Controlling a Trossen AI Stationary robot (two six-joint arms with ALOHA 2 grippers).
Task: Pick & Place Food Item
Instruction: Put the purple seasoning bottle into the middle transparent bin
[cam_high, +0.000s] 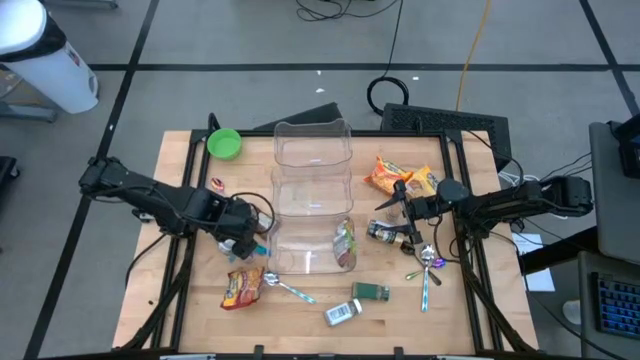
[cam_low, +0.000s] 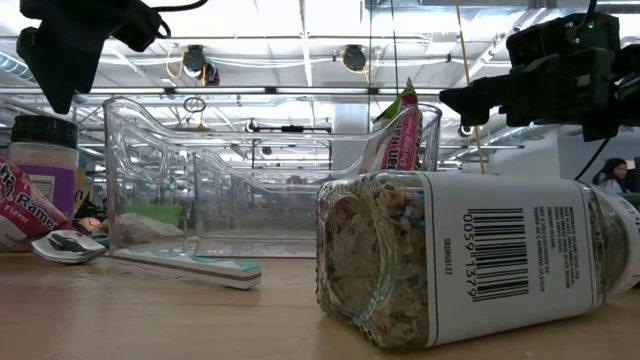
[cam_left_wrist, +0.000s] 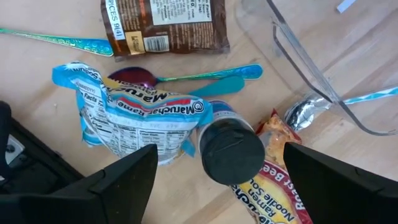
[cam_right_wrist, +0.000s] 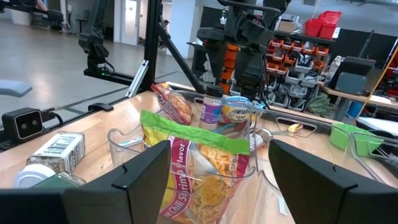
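Observation:
A clear three-part bin (cam_high: 312, 195) stands mid-table. A green-topped shrimp-flavour noodle packet (cam_right_wrist: 196, 171) stands in its near compartment, leaning on the wall (cam_high: 345, 245). My left gripper (cam_left_wrist: 219, 149) is open above a black-capped jar (cam_left_wrist: 231, 149), which stands between a blue Maruchan packet (cam_left_wrist: 134, 118) and a red ramen packet (cam_left_wrist: 280, 183); it hovers left of the bin's near end (cam_high: 245, 238). My right gripper (cam_right_wrist: 219, 149) is open and empty, right of the bin (cam_high: 400, 215), pointing at the packet in the bin.
Orange snack packets (cam_high: 400, 178) lie at the back right and a green bowl (cam_high: 224, 143) at the back left. A dark bottle (cam_high: 385, 232), several spoons (cam_high: 428, 262), a spice jar on its side (cam_low: 470, 260) and a green jar (cam_high: 372, 292) lie near the front. A brown packet (cam_left_wrist: 165, 25) lies beside the blue one.

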